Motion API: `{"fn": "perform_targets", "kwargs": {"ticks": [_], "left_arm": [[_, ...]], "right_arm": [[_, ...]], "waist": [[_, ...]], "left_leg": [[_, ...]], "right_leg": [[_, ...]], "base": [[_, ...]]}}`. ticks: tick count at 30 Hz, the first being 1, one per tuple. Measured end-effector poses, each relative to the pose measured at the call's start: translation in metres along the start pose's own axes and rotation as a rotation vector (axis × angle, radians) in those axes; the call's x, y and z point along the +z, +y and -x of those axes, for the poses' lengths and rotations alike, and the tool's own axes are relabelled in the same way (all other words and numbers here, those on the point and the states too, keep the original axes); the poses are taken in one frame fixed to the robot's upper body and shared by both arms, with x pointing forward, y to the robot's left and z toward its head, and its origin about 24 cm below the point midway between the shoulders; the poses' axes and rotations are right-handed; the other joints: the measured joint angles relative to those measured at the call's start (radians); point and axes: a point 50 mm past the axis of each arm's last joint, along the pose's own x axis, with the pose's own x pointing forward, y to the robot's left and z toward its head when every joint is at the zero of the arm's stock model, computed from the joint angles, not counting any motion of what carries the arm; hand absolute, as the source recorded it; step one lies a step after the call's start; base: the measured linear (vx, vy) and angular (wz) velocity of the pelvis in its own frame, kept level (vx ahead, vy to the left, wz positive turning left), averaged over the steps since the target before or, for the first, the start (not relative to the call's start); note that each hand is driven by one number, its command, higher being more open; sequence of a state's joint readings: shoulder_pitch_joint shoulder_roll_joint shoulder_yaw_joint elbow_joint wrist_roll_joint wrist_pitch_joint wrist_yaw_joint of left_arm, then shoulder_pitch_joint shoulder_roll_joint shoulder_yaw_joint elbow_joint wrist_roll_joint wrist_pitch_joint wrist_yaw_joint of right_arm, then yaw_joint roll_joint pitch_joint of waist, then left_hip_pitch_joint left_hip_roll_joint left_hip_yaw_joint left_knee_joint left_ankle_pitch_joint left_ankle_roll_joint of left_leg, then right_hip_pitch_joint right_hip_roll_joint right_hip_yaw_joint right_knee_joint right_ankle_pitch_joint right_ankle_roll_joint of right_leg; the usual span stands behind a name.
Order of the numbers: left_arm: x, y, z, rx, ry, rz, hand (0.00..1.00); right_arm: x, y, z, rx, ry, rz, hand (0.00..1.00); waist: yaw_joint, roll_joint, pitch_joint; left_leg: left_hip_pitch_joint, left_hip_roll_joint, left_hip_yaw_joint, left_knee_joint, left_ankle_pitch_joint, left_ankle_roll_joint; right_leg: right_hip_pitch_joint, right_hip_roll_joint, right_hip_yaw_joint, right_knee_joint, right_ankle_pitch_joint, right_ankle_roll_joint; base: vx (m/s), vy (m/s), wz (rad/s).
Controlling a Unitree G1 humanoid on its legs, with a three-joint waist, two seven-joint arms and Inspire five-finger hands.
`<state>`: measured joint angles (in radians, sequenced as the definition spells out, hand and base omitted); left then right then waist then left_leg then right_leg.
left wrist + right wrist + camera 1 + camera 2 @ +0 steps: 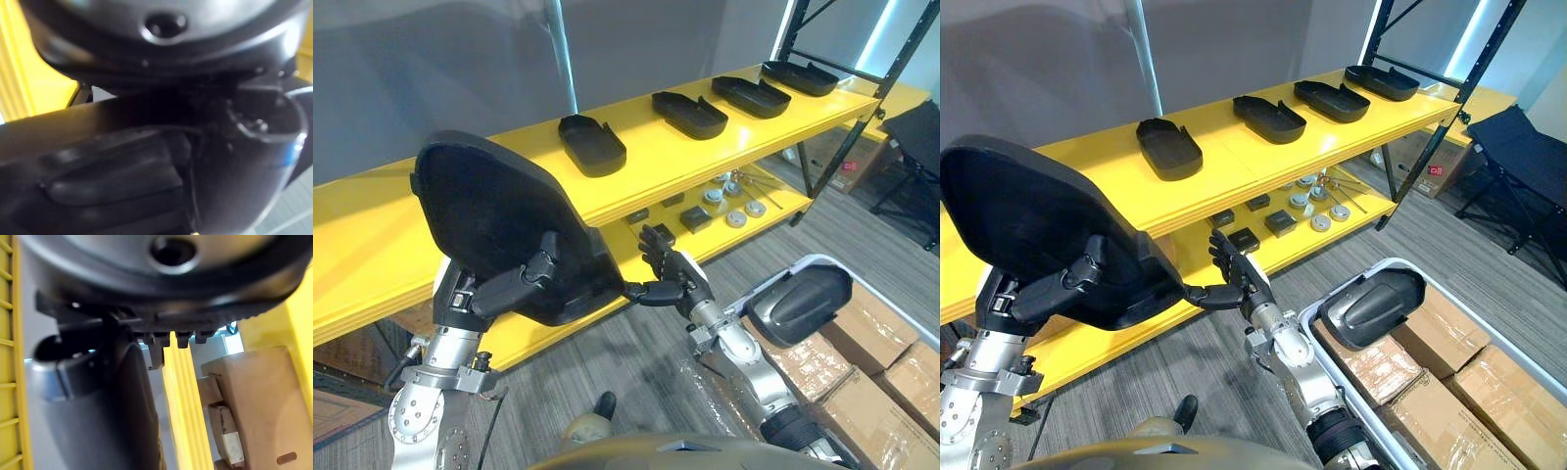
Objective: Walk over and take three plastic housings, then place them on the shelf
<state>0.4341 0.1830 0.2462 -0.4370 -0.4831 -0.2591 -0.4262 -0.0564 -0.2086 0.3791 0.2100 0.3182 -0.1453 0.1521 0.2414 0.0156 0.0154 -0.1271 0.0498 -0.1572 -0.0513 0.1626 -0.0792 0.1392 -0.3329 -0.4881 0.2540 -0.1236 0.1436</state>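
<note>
The large black plastic housing (499, 220) is held up in front of the yellow shelf (656, 159), with the left hand (519, 282) curled round its lower face, while the right hand (674, 274), fingers straight and spread, touches its lower edge with the thumb.

A black part of the robot's own hand with a round hole looms very close, the dark fingers (107, 183) of the left hand (234, 161) lying against it; beyond them show a yellow shelf (29, 73) and grey floor (301, 215)
</note>
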Motion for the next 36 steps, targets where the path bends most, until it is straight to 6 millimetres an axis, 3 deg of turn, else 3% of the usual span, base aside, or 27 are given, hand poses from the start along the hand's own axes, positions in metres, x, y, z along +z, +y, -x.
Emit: {"fn": "perform_targets", "kwargs": {"ticks": [2,4,6,10,12,14,15,16,17,19,20,22,23,25,28,29,31,32,34,35,36], "left_arm": [[0.001,0.0,-0.001,0.009,-0.02,0.026,0.0],[0.0,0.0,-0.001,0.015,-0.022,0.031,0.0],[-0.001,-0.002,0.0,0.02,-0.02,0.039,0.0],[0.0,-0.001,0.0,0.018,-0.031,0.033,0.0],[0.0,-0.001,0.0,0.016,-0.032,0.03,0.0],[-0.003,0.0,0.0,0.014,-0.021,0.029,0.0],[-0.001,0.003,0.0,0.016,-0.025,0.015,0.0],[0.001,0.006,0.001,0.029,-0.03,-0.002,0.0],[0.003,0.011,0.003,0.05,-0.033,-0.018,0.0],[0.004,0.024,0.008,0.147,-0.035,-0.045,0.0],[0.003,0.028,0.01,0.185,-0.03,-0.05,0.0],[0.003,0.034,0.011,0.246,-0.026,-0.058,0.0],[0.003,0.035,0.01,0.255,-0.031,-0.058,0.0],[0.001,0.034,-0.002,0.237,-0.063,-0.037,0.0],[-0.001,0.034,-0.011,0.204,-0.086,-0.024,0.0],[-0.001,0.034,-0.013,0.192,-0.093,-0.022,0.0],[-0.004,0.033,-0.011,0.168,-0.086,-0.007,0.0],[-0.002,0.033,-0.006,0.145,-0.093,0.001,0.0],[-0.001,0.032,-0.003,0.133,-0.095,-0.009,0.0],[0.001,0.031,0.0,0.124,-0.091,-0.015,0.0],[0.002,0.029,0.002,0.115,-0.088,-0.015,0.0]], "right_arm": [[0.009,-0.004,-0.001,0.013,-0.029,0.028,1.0],[0.014,-0.006,-0.002,0.025,-0.041,0.056,1.0],[0.015,-0.01,-0.001,0.017,-0.046,0.062,1.0],[0.026,-0.014,-0.002,-0.026,-0.11,0.063,1.0],[0.032,-0.015,-0.002,-0.072,-0.164,0.059,1.0],[0.034,-0.02,0.0,-0.127,-0.188,0.049,1.0],[0.037,-0.022,0.001,-0.141,-0.212,0.048,1.0],[0.039,-0.022,0.001,-0.147,-0.235,0.046,1.0],[0.041,-0.022,0.001,-0.151,-0.256,0.046,1.0],[0.049,-0.016,-0.004,-0.136,-0.321,0.057,1.0],[0.055,-0.015,-0.006,-0.119,-0.349,0.077,1.0],[0.082,-0.018,-0.016,-0.076,-0.454,0.15,1.0],[0.093,-0.02,-0.019,-0.063,-0.491,0.179,1.0],[0.142,-0.025,-0.032,-0.044,-0.648,0.29,1.0],[0.18,-0.026,-0.037,-0.064,-0.778,0.334,1.0],[0.192,-0.026,-0.036,-0.085,-0.831,0.333,1.0],[0.199,-0.029,-0.03,-0.122,-0.868,0.334,1.0],[0.202,-0.038,-0.025,-0.171,-0.876,0.339,1.0],[0.199,-0.046,-0.021,-0.212,-0.868,0.329,1.0],[0.193,-0.052,-0.017,-0.244,-0.846,0.314,1.0],[0.186,-0.058,-0.014,-0.268,-0.818,0.306,1.0]], "waist": [[-0.001,0.018,0.024],[-0.002,0.026,0.039],[-0.012,0.037,0.054],[-0.005,0.013,0.07],[0.001,-0.017,0.091],[-0.002,-0.003,0.094],[-0.001,0.001,0.097],[0.002,-0.001,0.1],[0.001,0.002,0.101],[0.001,0.012,0.107],[0.002,0.023,0.113],[0.007,0.036,0.12],[0.009,0.04,0.122],[0.001,0.063,0.133],[0.0,0.062,0.132],[0.001,0.048,0.129],[-0.002,0.055,0.125],[0.001,0.059,0.118],[0.014,0.059,0.117],[0.028,0.052,0.104],[0.028,0.044,0.093]], "left_leg": [[-0.008,0.007,0.008,-0.004,0.014,-0.01],[-0.014,0.016,0.013,-0.01,0.028,-0.02],[-0.021,0.044,0.016,-0.017,0.031,-0.02],[-0.095,0.011,0.015,0.104,-0.005,-0.024],[-0.118,-0.054,0.004,0.184,-0.053,-0.01],[-0.127,-0.095,-0.039,0.248,-0.083,0.011],[-0.117,-0.113,-0.059,0.261,-0.109,0.026],[-0.1,-0.123,-0.066,0.254,-0.116,0.037],[-0.083,-0.128,-0.073,0.246,-0.12,0.045],[-0.049,-0.129,-0.103,0.229,-0.118,0.092],[-0.026,-0.128,-0.111,0.219,-0.118,0.101],[0.01,-0.129,-0.119,0.204,-0.124,0.115],[0.011,-0.129,-0.126,0.205,-0.125,0.116],[0.012,-0.131,-0.18,0.204,-0.126,0.114],[0.015,-0.155,-0.234,0.2,-0.135,0.098],[0.018,-0.176,-0.263,0.195,-0.138,0.091],[0.042,-0.178,-0.286,0.164,-0.137,0.088],[0.044,-0.146,-0.255,0.153,-0.126,0.074],[0.043,-0.129,-0.242,0.153,-0.126,0.063],[0.027,-0.104,-0.182,0.153,-0.13,0.071],[0.0,-0.075,-0.084,0.161,-0.136,0.098]], "right_leg": [[0.003,0.014,0.0,-0.04,-0.023,0.002],[0.006,0.025,-0.001,-0.067,-0.052,0.047],[0.001,0.047,-0.015,-0.067,-0.055,0.044],[0.004,0.017,-0.057,-0.048,-0.064,0.039],[0.028,-0.044,-0.086,0.018,-0.065,0.022],[-0.026,-0.112,-0.067,0.237,-0.004,-0.066],[-0.081,-0.148,-0.027,0.363,0.079,-0.153],[-0.115,-0.166,0.013,0.433,0.166,-0.196],[-0.136,-0.17,0.05,0.481,0.255,-0.189],[-0.211,-0.137,0.105,0.612,0.085,-0.135],[-0.227,-0.105,0.099,0.615,0.017,-0.122],[-0.253,-0.008,0.077,0.476,-0.081,-0.101],[-0.264,0.021,0.083,0.428,-0.09,-0.104],[-0.291,0.127,0.126,0.249,-0.09,-0.105],[-0.288,0.169,0.211,0.131,-0.083,-0.102],[-0.262,0.178,0.243,0.081,-0.086,-0.105],[-0.216,0.179,0.216,0.046,-0.069,-0.087],[-0.181,0.177,0.142,0.019,-0.039,-0.098],[-0.153,0.184,0.106,0.008,-0.037,-0.109],[-0.138,0.19,0.068,-0.015,-0.023,-0.115],[-0.131,0.191,0.038,-0.023,-0.018,-0.122]], "base": [[-0.1,-0.085,-0.18],[-0.11,-0.093,-0.09],[-0.15,-0.096,0.11],[-0.02,0.038,0.28],[0.09,0.121,0.59],[0.07,0.176,0.8],[0.05,0.208,0.61],[0.08,0.198,0.62],[0.18,0.18,0.5],[0.18,0.137,0.37],[0.13,0.126,0.2],[0.1,0.115,0.16],[0.05,0.037,0.27],[0.04,-0.043,0.56],[0.04,-0.152,0.8],[0.09,-0.23,1.1],[0.13,-0.241,1.34],[0.18,-0.191,1.14],[0.15,-0.123,0.76],[0.19,-0.085,0.65],[0.31,-0.107,0.87]]}}
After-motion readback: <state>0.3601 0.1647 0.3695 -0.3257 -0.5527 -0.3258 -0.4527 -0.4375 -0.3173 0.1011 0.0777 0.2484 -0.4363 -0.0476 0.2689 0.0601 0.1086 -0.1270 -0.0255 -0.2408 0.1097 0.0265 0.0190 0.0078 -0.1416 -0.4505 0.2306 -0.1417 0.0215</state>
